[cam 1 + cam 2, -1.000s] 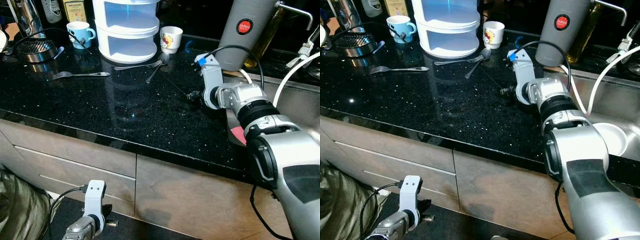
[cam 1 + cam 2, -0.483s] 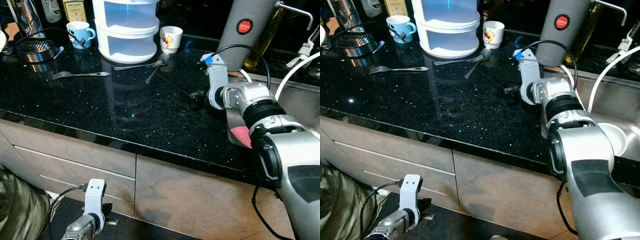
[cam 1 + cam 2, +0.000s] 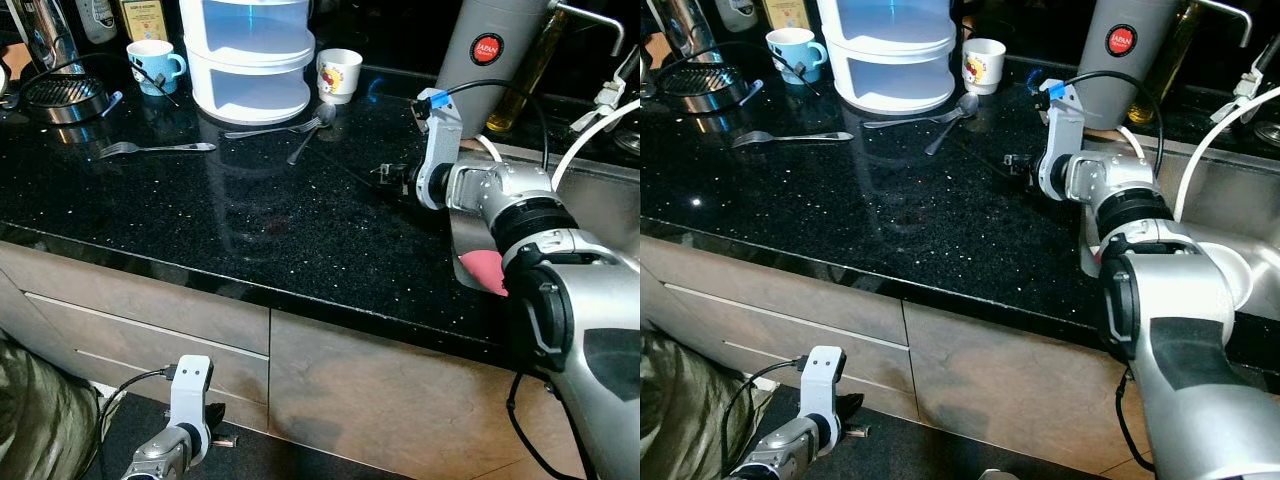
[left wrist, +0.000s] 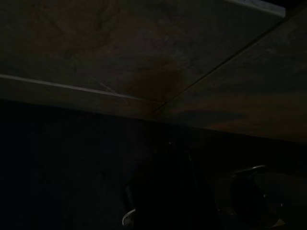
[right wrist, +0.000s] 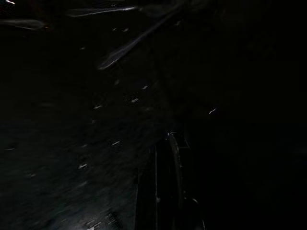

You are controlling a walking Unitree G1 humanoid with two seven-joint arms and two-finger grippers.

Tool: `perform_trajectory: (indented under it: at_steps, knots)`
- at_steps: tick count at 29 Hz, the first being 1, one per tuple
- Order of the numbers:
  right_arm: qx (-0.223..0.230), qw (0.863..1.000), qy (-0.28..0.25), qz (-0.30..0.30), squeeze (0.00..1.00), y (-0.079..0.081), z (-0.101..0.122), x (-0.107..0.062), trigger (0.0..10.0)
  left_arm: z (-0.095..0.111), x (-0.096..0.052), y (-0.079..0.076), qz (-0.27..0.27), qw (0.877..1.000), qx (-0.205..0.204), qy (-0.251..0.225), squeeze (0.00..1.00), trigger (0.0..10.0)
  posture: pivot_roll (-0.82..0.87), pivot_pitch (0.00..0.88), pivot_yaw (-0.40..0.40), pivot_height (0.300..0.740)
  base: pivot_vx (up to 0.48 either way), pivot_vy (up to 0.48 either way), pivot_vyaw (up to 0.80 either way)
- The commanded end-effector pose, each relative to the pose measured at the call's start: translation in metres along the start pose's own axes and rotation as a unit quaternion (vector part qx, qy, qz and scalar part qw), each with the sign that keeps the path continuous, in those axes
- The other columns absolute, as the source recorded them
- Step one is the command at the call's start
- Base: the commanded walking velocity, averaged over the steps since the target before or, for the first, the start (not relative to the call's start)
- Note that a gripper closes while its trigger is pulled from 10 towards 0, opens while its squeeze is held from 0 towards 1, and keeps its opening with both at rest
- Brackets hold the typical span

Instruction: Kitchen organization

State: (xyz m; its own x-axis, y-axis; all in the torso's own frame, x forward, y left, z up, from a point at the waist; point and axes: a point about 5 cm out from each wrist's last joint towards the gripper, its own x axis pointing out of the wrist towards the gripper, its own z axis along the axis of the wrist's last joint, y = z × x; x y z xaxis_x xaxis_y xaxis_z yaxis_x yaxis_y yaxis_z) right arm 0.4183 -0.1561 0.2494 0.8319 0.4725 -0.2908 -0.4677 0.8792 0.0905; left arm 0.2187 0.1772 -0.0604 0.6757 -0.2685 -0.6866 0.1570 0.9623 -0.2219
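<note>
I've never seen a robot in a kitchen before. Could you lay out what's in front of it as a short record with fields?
surface: black speckled stone counter
cutlery: silver fork lying alone; silver spoon and a second fork beside the white stacked plastic container
cups: blue mug; small white printed cup
right gripper: low over the counter, near the grey cylinder with a red label
left gripper: hanging idle by the drawers

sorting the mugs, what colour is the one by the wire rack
Light blue mug, white inside; clearest in the left eye view.
</note>
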Motion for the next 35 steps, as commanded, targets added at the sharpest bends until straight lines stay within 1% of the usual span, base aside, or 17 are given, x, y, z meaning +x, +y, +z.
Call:
perform_trajectory:
  at_steps: [1,2,3,4,8,12,13,14,15,18,21,23,24,25,26,28,35]
  knots:
    - [-0.044,0.999,-0.003,-0.029,0.00,-0.001,0.000,0.002,10.0,-0.002,0.002,-0.005,-0.009,1.000,0.004,0.004,0.00,10.0,-0.01,0.018,-0.042,0.740,0.000,0.000,0.00]
    - [-0.059,0.998,-0.002,-0.038,0.00,0.000,-0.001,0.003,10.0,-0.002,0.002,-0.005,-0.009,1.000,0.004,0.004,0.00,10.0,-0.01,0.016,-0.042,0.740,0.000,0.000,0.00]
    - [-0.071,0.997,-0.001,-0.043,0.83,0.001,-0.003,0.005,10.0,-0.002,0.002,-0.006,-0.009,1.000,0.004,0.004,0.00,10.0,-0.01,0.016,-0.042,0.740,0.000,0.000,0.00]
    - [-0.077,0.996,-0.001,-0.045,1.00,0.002,-0.004,0.006,10.0,-0.002,0.002,-0.006,-0.010,1.000,0.005,0.004,0.00,10.0,-0.01,0.016,-0.042,0.740,0.000,0.000,0.00]
    - [-0.090,0.995,-0.004,-0.044,1.00,0.008,-0.005,0.010,10.0,-0.001,0.002,-0.006,-0.011,1.000,0.006,0.003,0.00,10.0,-0.01,0.014,-0.040,0.740,0.000,0.000,0.00]
    - [-0.161,0.984,0.023,-0.072,1.00,0.006,-0.010,0.011,10.0,0.000,0.002,-0.006,-0.012,1.000,0.007,0.003,0.00,10.0,-0.01,0.016,-0.037,0.740,0.000,0.000,0.00]
    - [-0.161,0.984,0.023,-0.072,1.00,0.006,-0.010,0.011,10.0,0.000,0.002,-0.006,-0.012,1.000,0.007,0.003,0.00,10.0,-0.01,0.016,-0.037,0.740,0.000,0.000,0.00]
    - [-0.182,0.980,0.031,-0.077,0.00,0.005,-0.011,0.011,10.0,0.000,0.002,-0.006,-0.012,1.000,0.007,0.003,0.00,10.0,-0.01,0.017,-0.036,0.740,0.000,0.000,0.00]
    - [-0.202,0.974,0.033,-0.092,0.00,0.005,-0.010,0.012,10.0,0.001,0.002,-0.006,-0.012,1.000,0.007,0.003,0.00,10.0,-0.01,0.018,-0.036,0.740,0.000,0.000,0.00]
    - [-0.212,0.971,0.031,-0.105,0.00,0.004,-0.008,0.011,10.0,0.001,0.003,-0.006,-0.012,1.000,0.006,0.003,0.00,10.0,-0.01,0.017,-0.036,0.740,0.000,0.000,0.00]
    - [-0.199,0.974,0.048,-0.099,0.00,0.004,-0.012,0.012,10.0,0.001,0.003,-0.007,-0.013,1.000,0.007,0.003,0.00,10.0,-0.01,0.018,-0.037,0.740,0.000,0.000,0.00]
    - [-0.182,0.977,0.070,-0.087,0.00,0.005,-0.019,0.013,10.0,0.001,0.003,-0.007,-0.014,1.000,0.007,0.003,0.00,10.0,-0.01,0.019,-0.037,0.740,0.000,0.000,0.00]
    - [-0.152,0.981,0.092,-0.075,0.00,0.007,-0.026,0.013,10.0,0.000,0.003,-0.007,-0.014,1.000,0.007,0.004,0.00,10.0,-0.01,0.019,-0.036,0.740,0.000,0.000,0.00]
    - [-0.152,0.981,0.092,-0.075,0.00,0.007,-0.026,0.013,10.0,0.000,0.003,-0.007,-0.014,1.000,0.007,0.004,0.00,10.0,-0.01,0.019,-0.036,0.740,0.000,0.000,0.00]
    - [-0.063,0.989,0.125,-0.035,0.00,0.014,-0.035,0.014,10.0,0.000,0.003,-0.008,-0.015,1.000,0.007,0.004,0.00,10.0,-0.01,0.019,-0.037,0.740,0.000,0.000,0.00]
    - [-0.006,0.992,0.128,0.003,0.00,0.021,-0.034,0.014,10.0,0.000,0.003,-0.008,-0.015,1.000,0.007,0.004,0.00,10.0,-0.01,0.019,-0.038,0.740,0.000,0.000,0.00]
    - [-0.010,0.989,0.142,0.033,0.00,0.026,-0.029,0.013,10.0,-0.001,0.003,-0.009,-0.016,1.000,0.005,0.003,0.00,10.0,-0.02,0.020,-0.039,0.740,0.000,0.000,0.00]
